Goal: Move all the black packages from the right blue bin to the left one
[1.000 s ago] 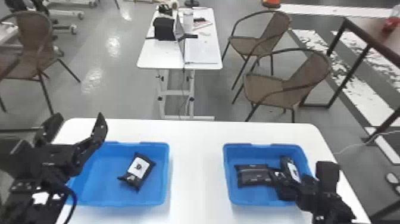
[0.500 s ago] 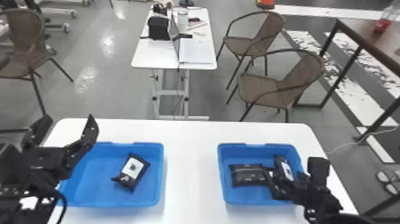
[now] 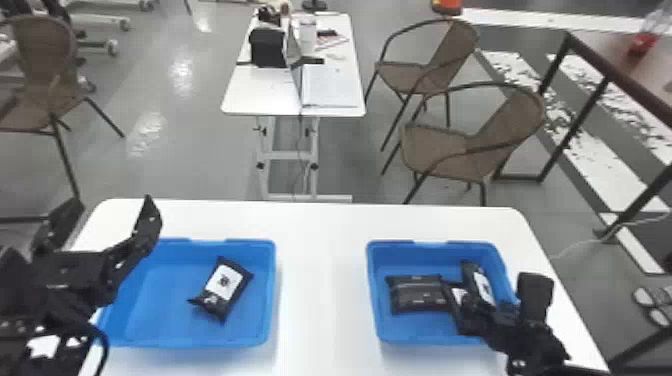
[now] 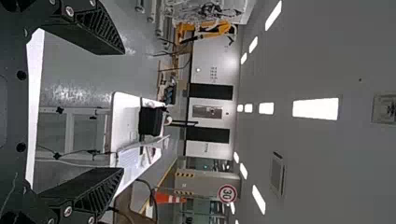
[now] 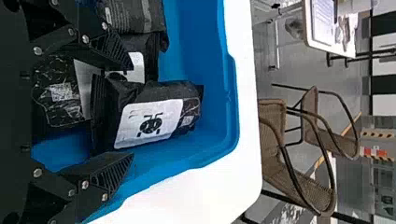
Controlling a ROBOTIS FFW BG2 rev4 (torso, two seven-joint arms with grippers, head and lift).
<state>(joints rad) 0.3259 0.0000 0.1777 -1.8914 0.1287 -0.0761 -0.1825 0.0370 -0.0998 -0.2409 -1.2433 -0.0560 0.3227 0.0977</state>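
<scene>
The right fingers (image 5: pixel 109 173) are apart, pointing into the right bin (image 3: pixel 374 295), and seem to straddle the corner pack (image 5: pixel 154 119); whether they touch it I cannot tell. With 12 o'clock straight ahead of the robot, that pack lies tilted at about 1 o'clock in the bin, label up. The middle pack (image 5: pixel 138 65) presses close at its 8 o'clock side, and the side pack (image 3: pixel 415 294) lies flat at 9 o'clock.

The step in hand looks like picking 1 of these 3. To do it well, centre the fingers on the corner pack's thick body rather than its crimped end, and keep the 9 o'clock finger from hooking the middle pack, or 2 may come up together. The 3 o'clock finger needs room beside the wall. Close gently, since a soft wrapper will likely give and slip if pinched thin, then lift straight up past the rim before swinging across the table (image 3: pixel 325 280) toward 9 o'clock.

The left bin (image 3: pixel 272 295) holds 1 pack (image 3: pixel 227 287), a little toward 3 o'clock. Its 9 o'clock half would suit the next drop, released low. The left fingers (image 4: pixel 95 35), spread and gripping nothing, hang at that bin's 10 o'clock, so give them a wide berth.
</scene>
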